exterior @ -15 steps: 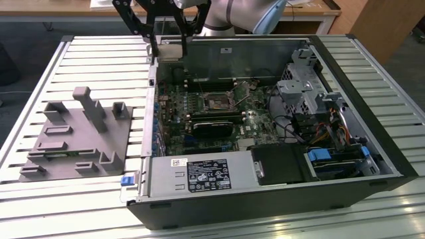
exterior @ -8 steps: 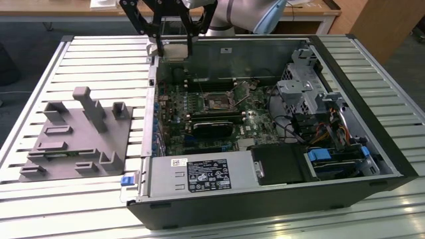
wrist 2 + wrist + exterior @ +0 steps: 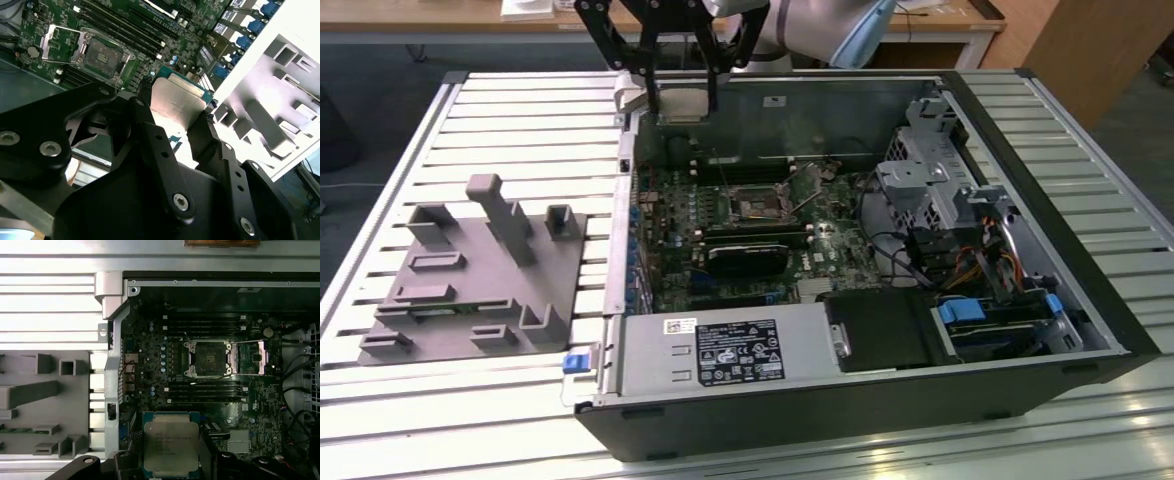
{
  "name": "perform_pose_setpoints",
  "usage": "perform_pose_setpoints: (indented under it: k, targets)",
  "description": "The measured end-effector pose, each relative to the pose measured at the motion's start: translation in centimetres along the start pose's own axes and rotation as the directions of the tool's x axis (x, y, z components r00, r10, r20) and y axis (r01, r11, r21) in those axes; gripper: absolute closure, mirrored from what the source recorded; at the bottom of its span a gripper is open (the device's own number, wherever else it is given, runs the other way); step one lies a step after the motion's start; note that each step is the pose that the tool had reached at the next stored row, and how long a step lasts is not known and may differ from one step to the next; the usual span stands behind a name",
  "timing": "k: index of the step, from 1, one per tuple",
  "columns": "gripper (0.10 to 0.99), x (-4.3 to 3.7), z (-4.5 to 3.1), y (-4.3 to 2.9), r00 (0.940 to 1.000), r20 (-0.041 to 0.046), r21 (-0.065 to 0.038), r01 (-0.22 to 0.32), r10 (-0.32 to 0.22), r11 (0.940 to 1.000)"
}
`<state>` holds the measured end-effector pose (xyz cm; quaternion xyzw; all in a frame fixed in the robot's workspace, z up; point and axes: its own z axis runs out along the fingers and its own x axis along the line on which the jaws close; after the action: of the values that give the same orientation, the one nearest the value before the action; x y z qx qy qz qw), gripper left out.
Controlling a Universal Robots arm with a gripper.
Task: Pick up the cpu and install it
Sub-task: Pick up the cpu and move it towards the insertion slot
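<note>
Gripper [image 3: 672, 92] jaws clenched on the cpu [image 3: 171, 447] by its edges, lid flat toward the first wrist view. The cpu hangs high, well apart from the open socket [image 3: 207, 358], out toward the case [image 3: 854, 435] rim.

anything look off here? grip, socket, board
Nothing stands out. The cpu sits square between the fingers of the gripper, held by its edges above the open case. The socket on the motherboard is empty, its retention plate swung open beside it. No loose parts or damage that I can make out.
</note>
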<state>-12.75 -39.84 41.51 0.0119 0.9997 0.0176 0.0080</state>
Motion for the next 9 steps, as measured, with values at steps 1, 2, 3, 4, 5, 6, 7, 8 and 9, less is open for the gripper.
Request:
perform_pose_setpoints:
  k: [1, 2, 3, 4, 5, 6, 7, 8, 9]
  targets:
    - [0.549, -0.12, 0.00, 0.00, 1.0000, 0.0000, 0.000, 0.000, 0.000, 1.0000]
    - [0.549, -0.23, 0.00, 0.01, 1.0000, 0.0000, 0.000, 0.000, 0.000, 1.0000]
    - [0.549, -0.35, 0.00, 0.01, 1.0000, -0.0001, 0.000, 0.000, 0.000, 1.0000]
    - [0.549, -0.46, 0.01, 0.01, 1.0000, 0.0000, 0.000, 0.000, 0.000, 1.0000]
    - [0.549, -0.58, 0.01, 0.01, 1.0000, 0.0000, 0.000, 0.000, 0.000, 1.0000]
    - [0.549, -0.69, 0.01, 0.02, 1.0000, 0.0000, 0.000, 0.000, 0.000, 1.0000]
    - [0.549, -0.81, 0.01, 0.02, 1.0000, 0.0000, 0.000, 0.000, 0.000, 1.0000]
    - [0.549, -0.93, 0.01, 0.02, 1.0000, 0.0000, 0.000, 0.000, 0.000, 1.0000]
    - [0.549, -1.04, 0.02, 0.03, 1.0000, 0.0000, 0.000, 0.000, 0.000, 1.0000]
